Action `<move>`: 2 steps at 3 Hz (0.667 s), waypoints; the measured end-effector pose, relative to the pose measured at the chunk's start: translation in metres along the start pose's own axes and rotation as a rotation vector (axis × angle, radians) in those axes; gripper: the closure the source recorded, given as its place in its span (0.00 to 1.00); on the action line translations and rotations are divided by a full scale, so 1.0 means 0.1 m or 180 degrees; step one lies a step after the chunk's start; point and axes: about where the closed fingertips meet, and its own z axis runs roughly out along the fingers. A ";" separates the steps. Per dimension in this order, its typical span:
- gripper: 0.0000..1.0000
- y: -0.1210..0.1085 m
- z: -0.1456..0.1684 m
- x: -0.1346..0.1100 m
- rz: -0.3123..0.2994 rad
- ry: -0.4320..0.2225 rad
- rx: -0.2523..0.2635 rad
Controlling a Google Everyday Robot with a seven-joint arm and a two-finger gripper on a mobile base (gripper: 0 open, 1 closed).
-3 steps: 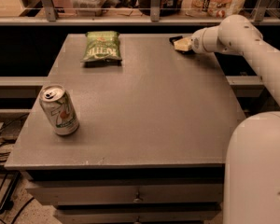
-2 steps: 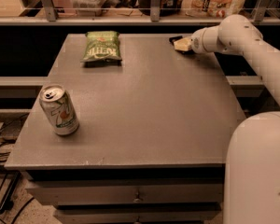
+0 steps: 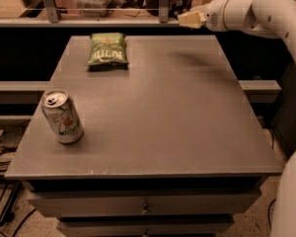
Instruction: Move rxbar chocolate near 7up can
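Pincer (image 3: 182, 19) high over table (image 3: 177, 122) far-right edge, grip open or shut we cannot tell | rxbar chocolate held | 7up can (image 3: 62, 116) near-left, carry outstanding

**Table top** (image 3: 163, 132): open ground is offered across the centre, the right half and the near edge.

**7up can** (image 3: 62, 116): stood upright at the near left, close to the left edge. Room is left to its right and behind it.

**Green chip bag** (image 3: 107, 49): laid flat at the far left, well apart from the can. A wide lane is left between the two.

**Gripper** (image 3: 187, 19): held above the far edge, right of centre, off the surface.

**Arm** (image 3: 256, 6): stretched in from the upper right, over the far right corner.

**Rail posts** (image 3: 163, 1): set behind the far edge, by which approach from the back is closed.
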 end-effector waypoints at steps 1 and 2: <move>1.00 0.31 -0.18 -0.46 -0.0126 -0.0320 -0.0461; 1.00 0.31 -0.17 -0.46 -0.0126 -0.0319 -0.0460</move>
